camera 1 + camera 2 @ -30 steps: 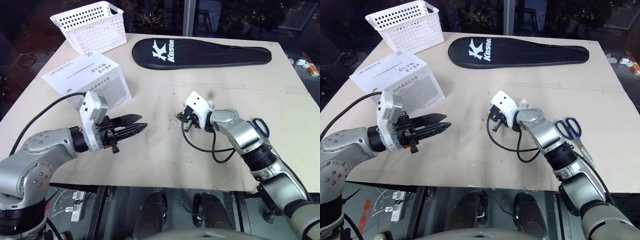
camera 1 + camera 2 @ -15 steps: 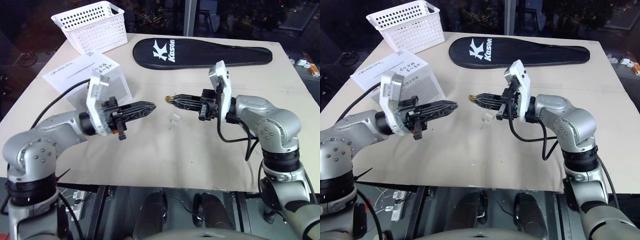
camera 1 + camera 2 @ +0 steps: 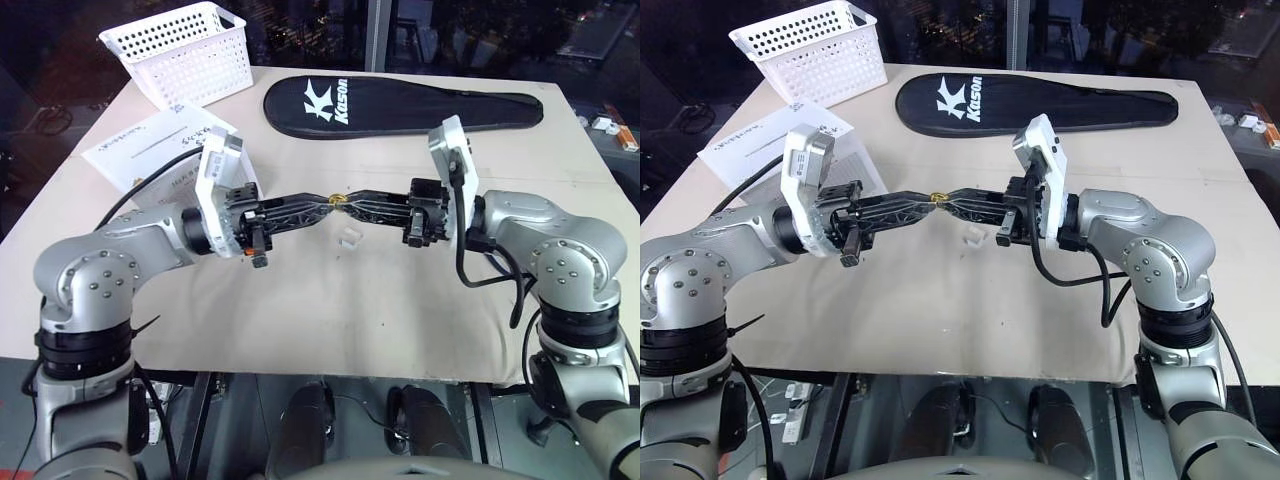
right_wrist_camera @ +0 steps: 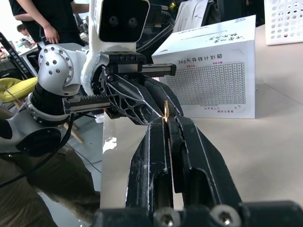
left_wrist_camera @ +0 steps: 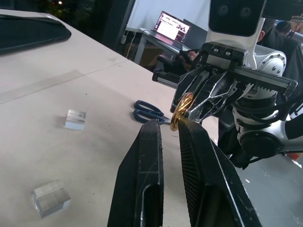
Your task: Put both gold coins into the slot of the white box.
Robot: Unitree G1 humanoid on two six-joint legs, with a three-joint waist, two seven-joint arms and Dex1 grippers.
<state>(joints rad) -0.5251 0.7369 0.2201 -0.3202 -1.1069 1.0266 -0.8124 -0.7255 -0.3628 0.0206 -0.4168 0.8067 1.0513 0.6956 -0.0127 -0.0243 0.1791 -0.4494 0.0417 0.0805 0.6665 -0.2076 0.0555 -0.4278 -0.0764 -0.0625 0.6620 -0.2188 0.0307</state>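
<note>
**Inspector:** Report both grippers, nearest item first.

**Robot:** My right gripper and left gripper meet tip to tip above the worktop, both lying level and pointing at each other. The right gripper's jaws are clamped on a gold coin, held on edge. The left gripper's fingers are narrowed to a thin gap, with the coin's rim at their tips. I cannot tell whether they press it.

**Inspector:** Which relation governs the coming move?

**Robot:** The coin sits directly ahead of my left fingertips, its flat faces in line with that gap. In my judgement this is a hand-over, right to left, since the white box lies on my left side, beyond the left arm. The left arm is the nearer one.

**Inspector:** The slot?

**Robot:** A thin dark line on the box's top face, the slot, running roughly left to right. Nothing is in it that I can see.

**Inspector:** Containers farther back?

**Robot:** A white basket at the far left corner; its contents cannot be judged. I cannot locate the second coin.
</note>
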